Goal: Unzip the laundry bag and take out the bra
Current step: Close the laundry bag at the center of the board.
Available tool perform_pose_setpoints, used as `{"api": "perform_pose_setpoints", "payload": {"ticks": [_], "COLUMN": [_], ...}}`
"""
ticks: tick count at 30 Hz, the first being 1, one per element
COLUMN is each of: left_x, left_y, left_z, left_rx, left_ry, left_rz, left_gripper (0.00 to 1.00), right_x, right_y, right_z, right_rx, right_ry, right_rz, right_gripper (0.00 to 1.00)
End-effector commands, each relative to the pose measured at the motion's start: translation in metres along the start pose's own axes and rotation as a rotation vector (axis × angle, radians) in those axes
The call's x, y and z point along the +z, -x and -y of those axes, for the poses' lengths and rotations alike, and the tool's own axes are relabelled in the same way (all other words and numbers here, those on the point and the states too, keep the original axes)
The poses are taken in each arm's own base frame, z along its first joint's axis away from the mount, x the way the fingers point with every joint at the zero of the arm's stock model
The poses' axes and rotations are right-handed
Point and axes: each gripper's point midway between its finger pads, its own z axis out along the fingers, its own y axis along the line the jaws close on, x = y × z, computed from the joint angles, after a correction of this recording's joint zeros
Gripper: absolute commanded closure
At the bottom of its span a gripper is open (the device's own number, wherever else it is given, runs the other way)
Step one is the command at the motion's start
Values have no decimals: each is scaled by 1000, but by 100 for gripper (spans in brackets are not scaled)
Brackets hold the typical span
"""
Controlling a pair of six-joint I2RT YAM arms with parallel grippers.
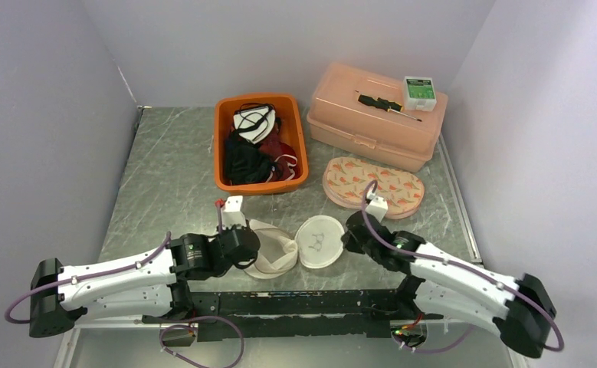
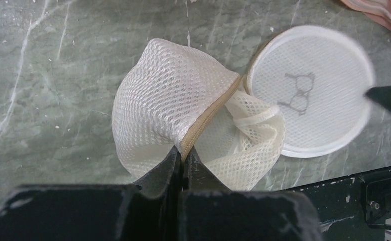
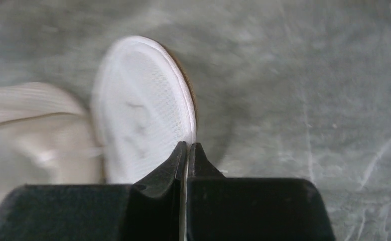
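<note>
Laundry bag [image 2: 168, 100] clamped in left end effector [image 2: 182, 151].

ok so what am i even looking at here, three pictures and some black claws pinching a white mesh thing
These are two white robot arms bolted to a grey marbled table. The wide picture comes from a fixed camera above and behind them. The other two come from small cameras on each wrist, so the black shapes at the bottom are that arm's own fingers. The left gripper is pinched shut on the tan-trimmed edge of a white mesh laundry bag, which lies open. The right gripper is pinched shut on the rim of the bag's round white flap. Further back sit an orange plastic bin of clothes, a pink plastic box with a screwdriver on top, and a flat patterned pouch.
</note>
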Motion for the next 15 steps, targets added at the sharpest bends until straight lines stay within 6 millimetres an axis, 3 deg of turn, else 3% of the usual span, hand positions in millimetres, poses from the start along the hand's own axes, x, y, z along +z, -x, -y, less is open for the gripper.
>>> {"api": "perform_pose_setpoints", "payload": {"ticks": [1, 8, 15], "left_x": [-9, -27, -57], "left_y": [21, 59, 104], "left_z": [20, 45, 63], "left_rx": [-8, 24, -5], "left_ry": [-63, -111, -164], "left_rz": [47, 122, 212], "left_gripper": [97, 97, 97], "right_x": [-61, -149, -265], "right_y": [67, 125, 162], "right_z": [-56, -115, -159], "right_rx": [-78, -244, -302], "right_ry": [243, 525, 928], "right_rz": [174, 316, 505], "right_gripper": [100, 100, 100]}}
